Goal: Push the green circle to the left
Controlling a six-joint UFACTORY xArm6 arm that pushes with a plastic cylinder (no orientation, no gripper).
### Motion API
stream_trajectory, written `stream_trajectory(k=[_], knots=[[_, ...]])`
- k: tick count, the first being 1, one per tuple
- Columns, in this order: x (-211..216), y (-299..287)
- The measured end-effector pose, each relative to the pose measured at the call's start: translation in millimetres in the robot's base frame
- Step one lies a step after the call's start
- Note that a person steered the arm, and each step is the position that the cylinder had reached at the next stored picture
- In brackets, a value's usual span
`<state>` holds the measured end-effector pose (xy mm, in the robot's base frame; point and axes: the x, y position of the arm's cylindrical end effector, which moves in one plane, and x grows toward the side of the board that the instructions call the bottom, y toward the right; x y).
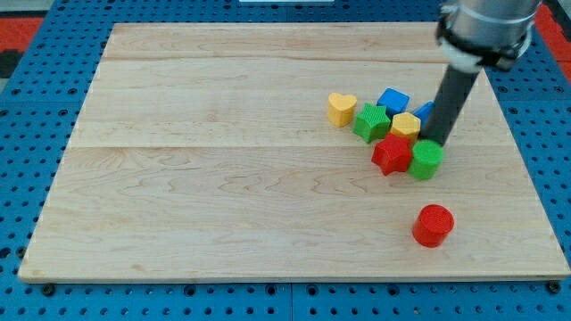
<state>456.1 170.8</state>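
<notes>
The green circle (426,160) sits at the right of the wooden board, touching a red star (391,153) on its left. My tip (435,140) stands at the green circle's top edge, touching or nearly touching it. The dark rod rises up and to the right from there. A yellow block (405,125) sits just left of the rod, and a blue block (425,111) is partly hidden behind it.
A green star (371,121), a yellow heart (341,108) and a blue cube (393,100) cluster above and left of the red star. A red circle (434,224) lies alone toward the view's bottom. The board (223,178) lies on a blue pegboard.
</notes>
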Motion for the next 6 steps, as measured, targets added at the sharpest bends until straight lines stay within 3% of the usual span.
stream_trajectory(k=[1,2,3,4,5,6], knots=[[11,-37],[19,47],[39,52],[73,13],[33,-76],[-15,-115]])
